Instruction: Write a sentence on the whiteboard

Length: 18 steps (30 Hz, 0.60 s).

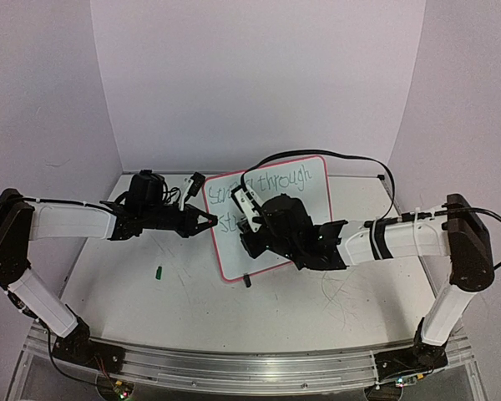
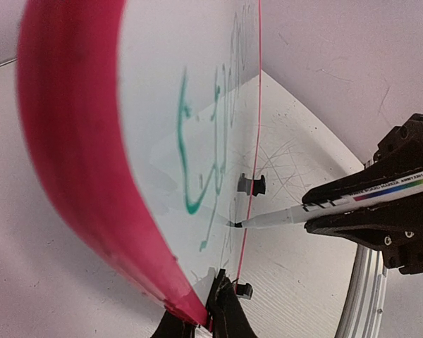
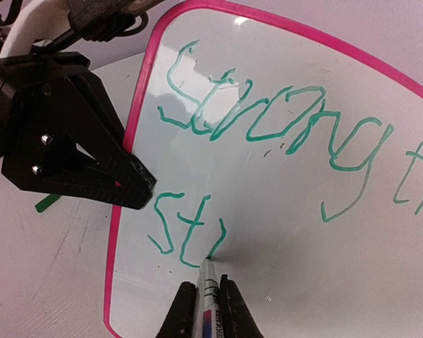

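The whiteboard (image 1: 311,194), white with a pink rim (image 3: 130,134), stands tilted at the table's middle. My left gripper (image 1: 209,220) is shut on its left rim; in the left wrist view its jaws (image 2: 216,310) pinch the pink edge (image 2: 77,176). My right gripper (image 3: 209,299) is shut on a white marker (image 3: 209,282), and the tip touches the board. The sentence (image 3: 268,120) in green reads "Strong through" on the upper line. Below it stand "St" and one fresh stroke (image 3: 187,229). The marker (image 2: 296,214) also shows in the left wrist view, held by the right gripper (image 2: 311,209).
A small green marker cap (image 1: 159,271) lies on the scuffed tabletop left of the board. A black clip foot (image 1: 247,281) sits at the board's near corner. A black cable (image 1: 351,159) arcs over the board. The walls stand close on three sides.
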Motion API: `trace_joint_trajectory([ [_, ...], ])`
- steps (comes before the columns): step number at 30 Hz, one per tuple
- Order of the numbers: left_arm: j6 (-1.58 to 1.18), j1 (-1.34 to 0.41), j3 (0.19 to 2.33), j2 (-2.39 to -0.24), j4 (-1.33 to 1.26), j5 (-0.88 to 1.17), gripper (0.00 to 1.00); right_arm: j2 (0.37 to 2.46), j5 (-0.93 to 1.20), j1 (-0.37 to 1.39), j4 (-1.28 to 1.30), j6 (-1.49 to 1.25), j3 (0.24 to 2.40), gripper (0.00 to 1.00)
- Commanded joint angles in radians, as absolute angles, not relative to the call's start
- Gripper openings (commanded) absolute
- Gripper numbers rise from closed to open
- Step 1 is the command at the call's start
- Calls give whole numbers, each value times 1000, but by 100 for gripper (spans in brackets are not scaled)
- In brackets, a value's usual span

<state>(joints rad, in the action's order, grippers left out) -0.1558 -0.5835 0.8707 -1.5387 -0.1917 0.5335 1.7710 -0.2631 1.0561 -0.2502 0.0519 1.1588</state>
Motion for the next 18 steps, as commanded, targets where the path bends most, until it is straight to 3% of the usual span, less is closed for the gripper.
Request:
trace_joint_trajectory([
  [1, -58, -565, 886, -1551, -130, 331, 0, 1762, -267, 1051, -229, 32, 1146, 0],
  [18, -60, -565, 885, -1547, -129, 336, 0, 1789, -327, 1042, -278, 31, 1207, 0],
])
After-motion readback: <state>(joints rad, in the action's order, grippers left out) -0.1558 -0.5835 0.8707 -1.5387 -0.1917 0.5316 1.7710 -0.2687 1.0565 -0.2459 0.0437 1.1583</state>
